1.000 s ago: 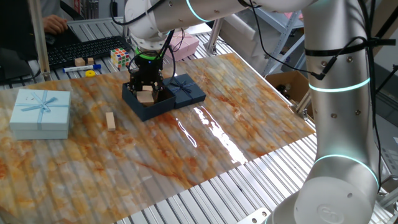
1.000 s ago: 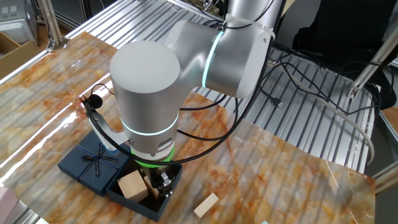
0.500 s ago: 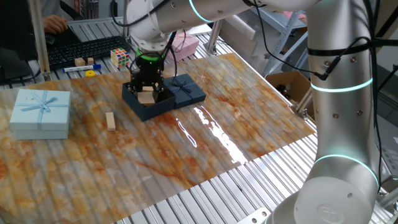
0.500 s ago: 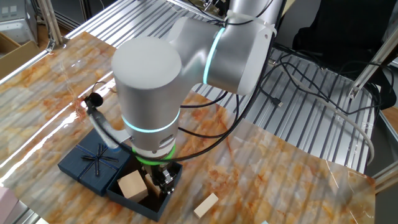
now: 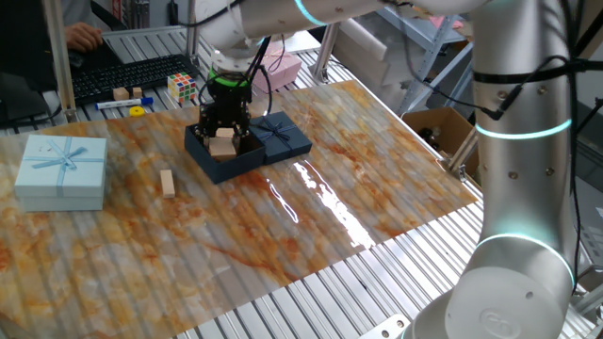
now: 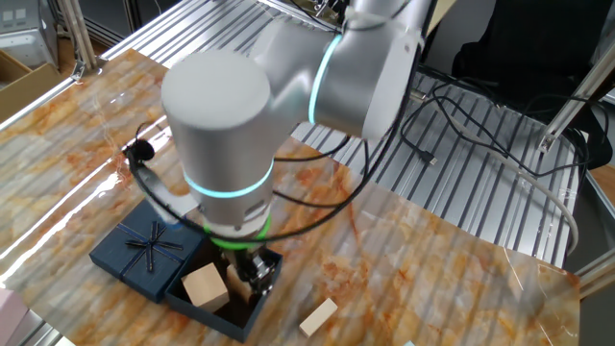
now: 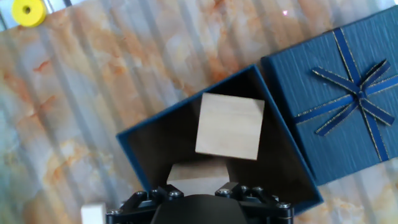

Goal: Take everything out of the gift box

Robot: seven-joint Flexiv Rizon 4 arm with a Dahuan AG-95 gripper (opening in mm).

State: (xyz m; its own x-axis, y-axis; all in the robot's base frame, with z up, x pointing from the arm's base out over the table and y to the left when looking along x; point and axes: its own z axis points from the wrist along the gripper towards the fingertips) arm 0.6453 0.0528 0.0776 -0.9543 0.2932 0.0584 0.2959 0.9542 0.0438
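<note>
The navy gift box (image 5: 213, 167) stands open on the marbled table, with its bowed lid (image 5: 281, 135) lying beside it. My gripper (image 5: 223, 139) hangs over the box, shut on a pale wooden block (image 5: 221, 145). In the hand view this held block (image 7: 198, 174) sits between my fingers at the bottom edge, above the gift box (image 7: 149, 146). A second wooden block (image 7: 229, 126) rests inside the box next to the lid (image 7: 336, 93). The other fixed view shows that block (image 6: 205, 285) in the gift box (image 6: 207, 312) beside my gripper (image 6: 247, 279).
A thin wooden slab (image 5: 167, 182) lies on the table left of the box. A light blue ribboned box (image 5: 61, 169) stands at the far left. Behind are a puzzle cube (image 5: 183, 87), a pink box (image 5: 281, 66) and a yellow ring (image 5: 138, 110).
My jaws closed in on the wooden block, and the hand has risen a little above the box with it. The other block and the lid have not moved.
</note>
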